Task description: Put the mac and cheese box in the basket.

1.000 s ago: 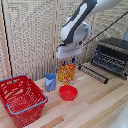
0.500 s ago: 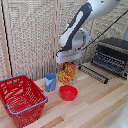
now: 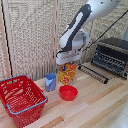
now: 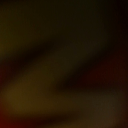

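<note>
One red basket point(image 3: 21, 100), one blue cup point(image 3: 50, 81), one mac and cheese carton point(image 3: 67, 74), one small red bowl point(image 3: 68, 92), one toaster oven point(image 3: 111, 56), one robot arm point(image 3: 80, 25). Wrist view: dark blur, nothing countable.

arm point(image 3: 80, 25): bulky white, black joints | hand point(image 3: 66, 61): white, boxy

Printed cardboard carton point(image 3: 67, 73); latticed plastic basket point(image 3: 20, 98); glossy red bowl point(image 3: 68, 92); pale wood-grain table point(image 3: 100, 107).
</note>
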